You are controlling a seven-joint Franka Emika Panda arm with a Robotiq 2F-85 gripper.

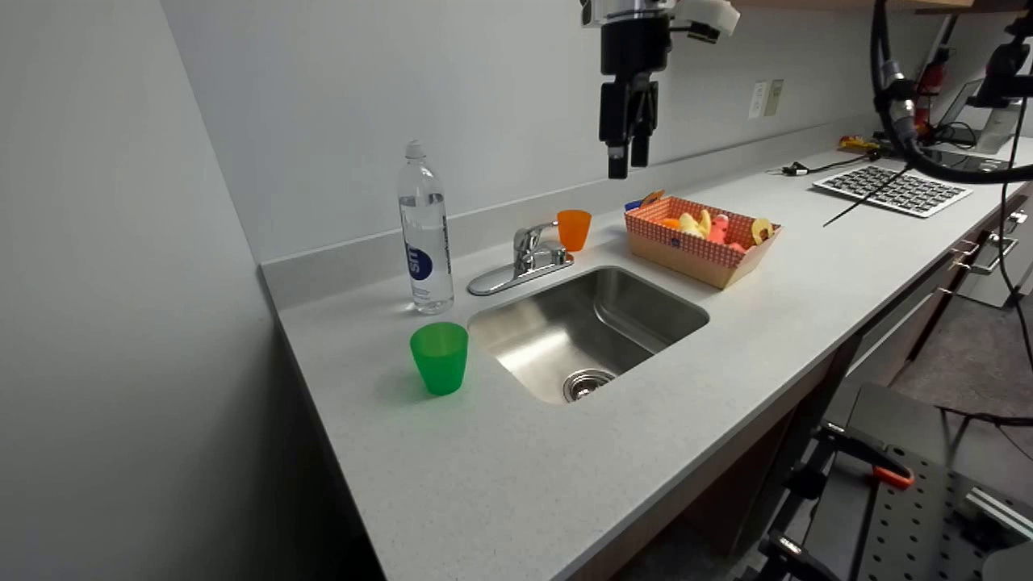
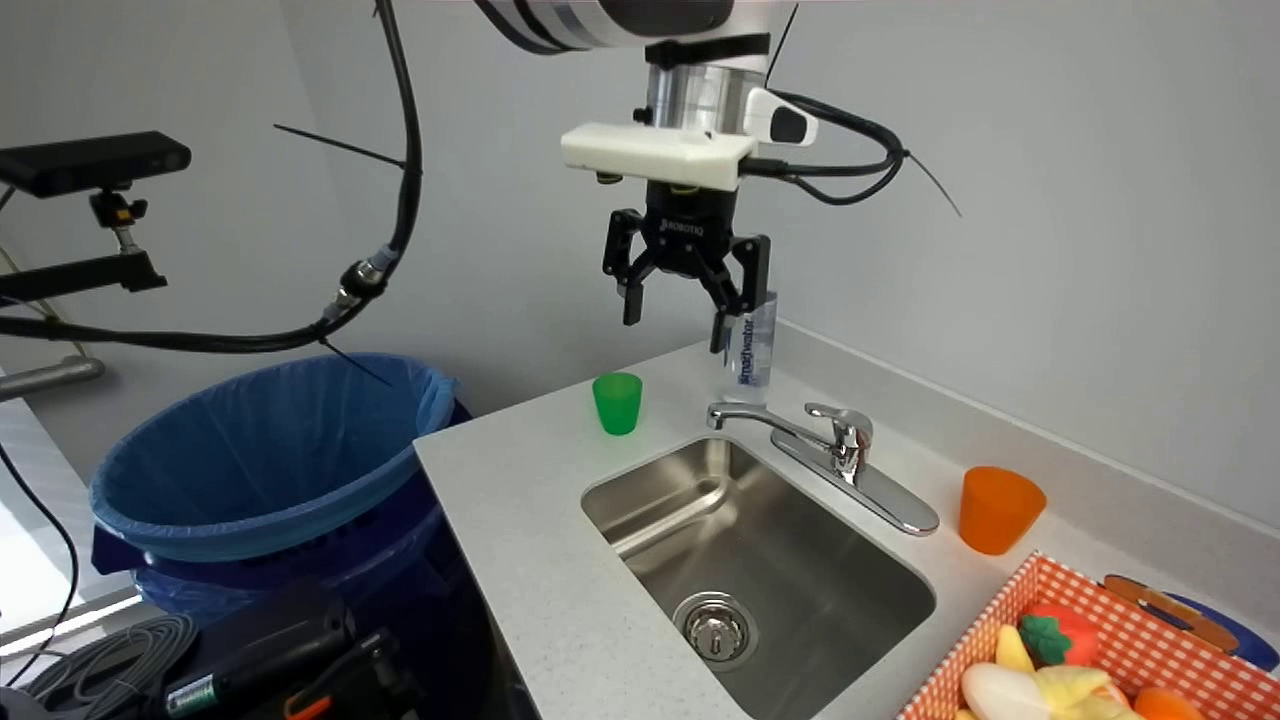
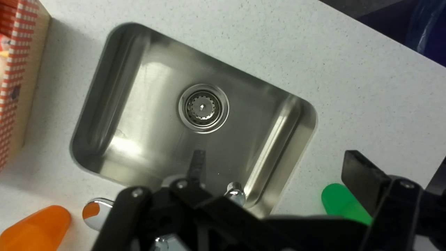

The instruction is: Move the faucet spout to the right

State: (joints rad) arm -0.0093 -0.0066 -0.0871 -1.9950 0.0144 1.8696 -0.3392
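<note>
Left to right in an exterior view, I record a green cup (image 2: 617, 404) upright on the counter (image 2: 520, 500), then my gripper (image 2: 676, 325) hanging above, fingers spread wide with nothing between them. The clear bottle (image 2: 755, 350) stands behind it in the line of sight, not held. Next I find the faucet spout (image 2: 770, 419), untouched and well below the fingers, reaching left in that view with its outlet over the basin (image 2: 800, 560); beyond its base (image 2: 890, 500) come an orange cup (image 2: 1000, 510) and a checked basket (image 2: 1140, 640). I judge the step in hand to be the approach. Sound practice, in my assessment: narrow the fingers, descend on the spout's left side without clipping the bottle, press near the outlet for leverage, and sweep a level arc across the basin toward the basket. Pressure should be purely sideways, since an upward knock on the lever (image 2: 828, 411) might start the water. Writing, again left to right: a label (image 2: 190, 697) on black equipment (image 2: 260, 655) is too small to read; the gripper body bears ROBOTIQ; the bottle reads smartwater, lettered up its side, and the letters over its round blue mark (image 1: 419, 263) show only in part.
</note>
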